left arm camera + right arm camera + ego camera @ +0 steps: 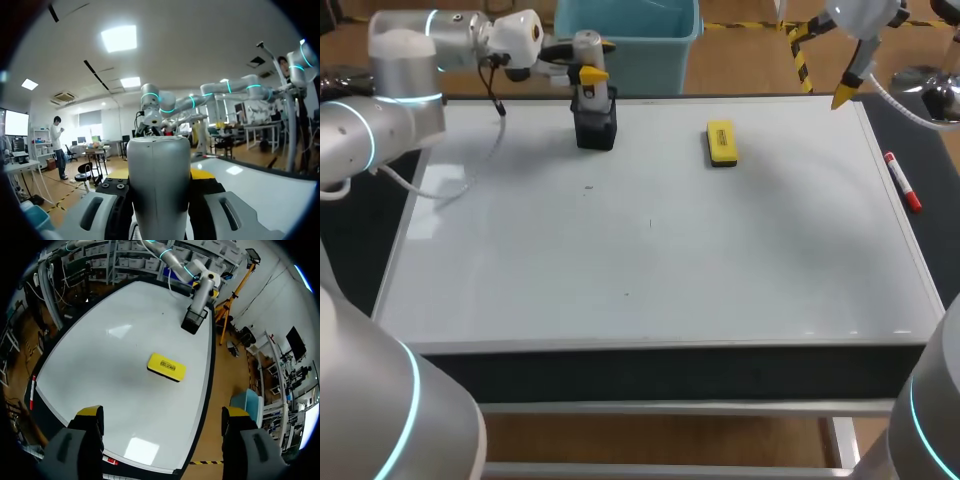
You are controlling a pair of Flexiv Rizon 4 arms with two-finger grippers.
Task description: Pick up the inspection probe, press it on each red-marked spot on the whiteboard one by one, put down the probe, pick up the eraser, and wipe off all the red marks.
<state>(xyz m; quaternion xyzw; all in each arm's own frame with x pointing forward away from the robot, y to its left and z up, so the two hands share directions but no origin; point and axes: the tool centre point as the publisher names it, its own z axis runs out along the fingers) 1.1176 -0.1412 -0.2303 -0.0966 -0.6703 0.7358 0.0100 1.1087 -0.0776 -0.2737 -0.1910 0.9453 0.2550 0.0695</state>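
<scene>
- Two arms are in view. The left arm (pixel 410 45) comes in from the left and lies almost level along the far edge of the whiteboard (pixel 650 260), its white wrist turned sideways.
- A thin black cable (pixel 497 92) droops from that wrist over the board's far left corner.
- The left gripper (pixel 590 78) meets the inspection probe (pixel 588 48) from the side. In the left wrist view the dark finger bodies press against the probe (pixel 160 180) on both flanks with no gap, so it is clamped.
- The probe is a smooth grey cylinder with a rounded top. It stands upright in a boxy black holder (pixel 595 128) on the far part of the board, left of centre.
- The right arm (pixel 865 25) hangs over the board's far right corner, pointing down.
- The right gripper (pixel 162 415) is spread wide with nothing between its yellow tips; the board lies below it.
- The eraser (pixel 721 142) is a flat yellow block with a dark underside. It lies on the board to the right of the holder, apart from it.
- The whiteboard is glossy, with a pale frame.
- A marker (pixel 902 182) with a red cap lies on the dark mat beside the board's right edge.
</scene>
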